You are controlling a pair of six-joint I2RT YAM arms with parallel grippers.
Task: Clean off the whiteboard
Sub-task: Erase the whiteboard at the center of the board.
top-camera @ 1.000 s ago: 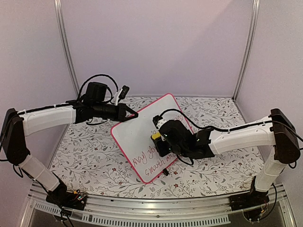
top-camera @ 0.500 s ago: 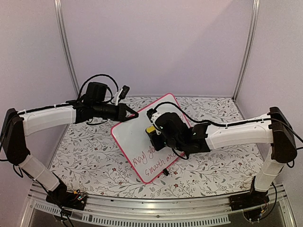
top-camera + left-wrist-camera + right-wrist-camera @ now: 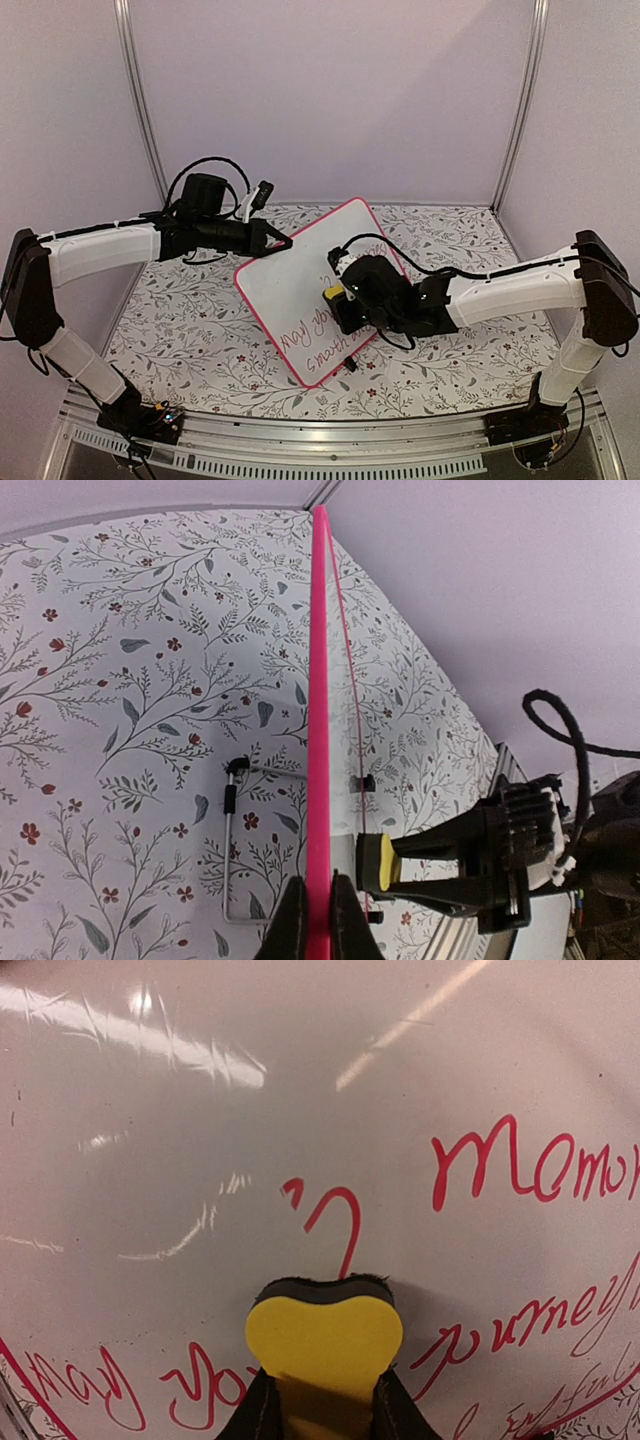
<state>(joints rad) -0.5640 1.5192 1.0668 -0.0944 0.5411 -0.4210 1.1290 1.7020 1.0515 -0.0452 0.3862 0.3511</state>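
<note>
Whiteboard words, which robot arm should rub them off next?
Right. The right claw holds the yellow eraser at the whiteboard, beside the red writing. The left claw only pinches the pink frame.

**Red handwriting on the board**

The white rectangular board with a thin pink-red frame [image 3: 290, 290] carries red cursive lines. The right wrist view shows "memor…" and what looks like "journey"; the top view shows roughly "May you" and "smooth an…". The rest is illegible.

Robot lab enclosure, plain lilac walls [image 3: 330, 90], aluminium posts [image 3: 141, 100], floral tablecloth [image 3: 190, 330]
</note>
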